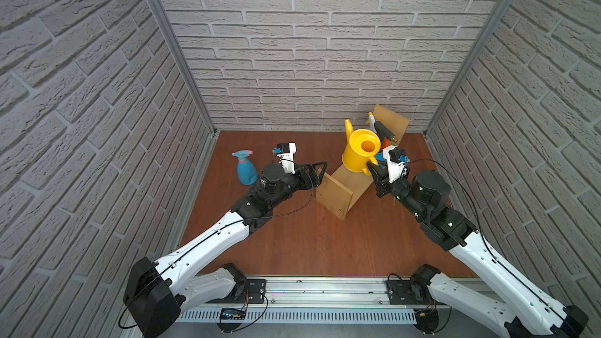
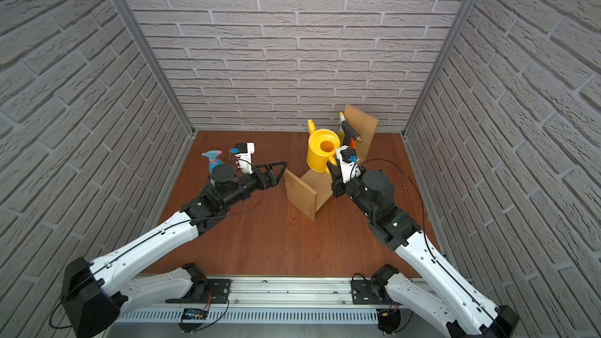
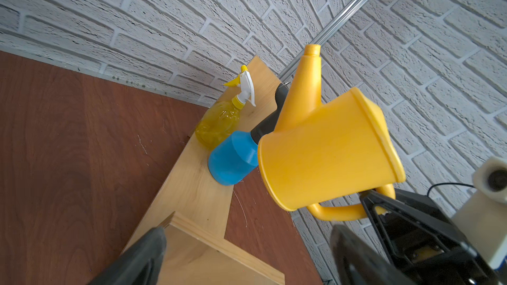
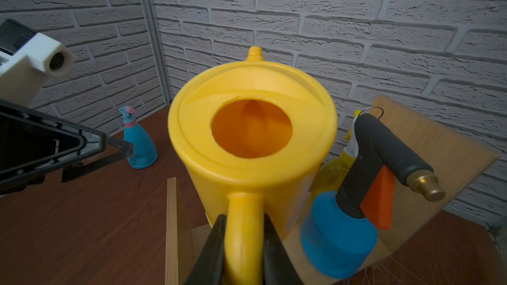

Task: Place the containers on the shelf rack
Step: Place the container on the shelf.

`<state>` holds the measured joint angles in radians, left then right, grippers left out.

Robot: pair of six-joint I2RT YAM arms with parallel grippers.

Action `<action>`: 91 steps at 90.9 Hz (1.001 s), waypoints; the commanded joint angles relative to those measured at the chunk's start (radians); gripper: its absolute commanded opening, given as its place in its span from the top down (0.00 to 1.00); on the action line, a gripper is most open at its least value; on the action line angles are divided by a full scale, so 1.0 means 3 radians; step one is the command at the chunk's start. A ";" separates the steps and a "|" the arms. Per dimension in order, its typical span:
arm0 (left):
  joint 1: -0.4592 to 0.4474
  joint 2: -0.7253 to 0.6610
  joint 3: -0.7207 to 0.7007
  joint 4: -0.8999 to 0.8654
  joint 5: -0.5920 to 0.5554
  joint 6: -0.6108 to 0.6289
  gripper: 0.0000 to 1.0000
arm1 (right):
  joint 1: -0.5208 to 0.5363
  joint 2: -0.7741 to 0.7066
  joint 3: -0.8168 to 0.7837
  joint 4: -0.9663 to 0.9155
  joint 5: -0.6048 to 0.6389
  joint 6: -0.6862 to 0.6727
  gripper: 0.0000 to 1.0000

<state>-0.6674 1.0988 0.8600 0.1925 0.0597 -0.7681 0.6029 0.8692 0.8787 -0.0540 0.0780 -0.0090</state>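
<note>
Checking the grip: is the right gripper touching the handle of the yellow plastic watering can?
Touching. In the right wrist view the right gripper clamps both sides of the handle of the yellow plastic watering can.

White brick-patterned walls (image 1: 292,43) enclose a reddish-brown wood-grain floor (image 1: 292,238) on three sides, with grey metal posts (image 1: 174,43) in the back corners.

Yellow watering can (image 1: 361,154) over plywood rack (image 1: 335,195), blue sprayer (image 4: 337,242), yellow bottle (image 3: 216,124) on it, light-blue bottle (image 1: 246,170) apart
</note>
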 commanded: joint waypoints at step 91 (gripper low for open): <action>0.0047 -0.0187 -0.0094 0.0032 -0.0299 0.0116 0.02 | -0.0296 0.1915 0.0357 0.0977 0.0152 -0.0046 0.97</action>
<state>-0.6594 1.0500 0.8440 0.1726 -0.0208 -0.7502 0.5232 1.4307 0.9421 0.1429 0.0940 -0.0326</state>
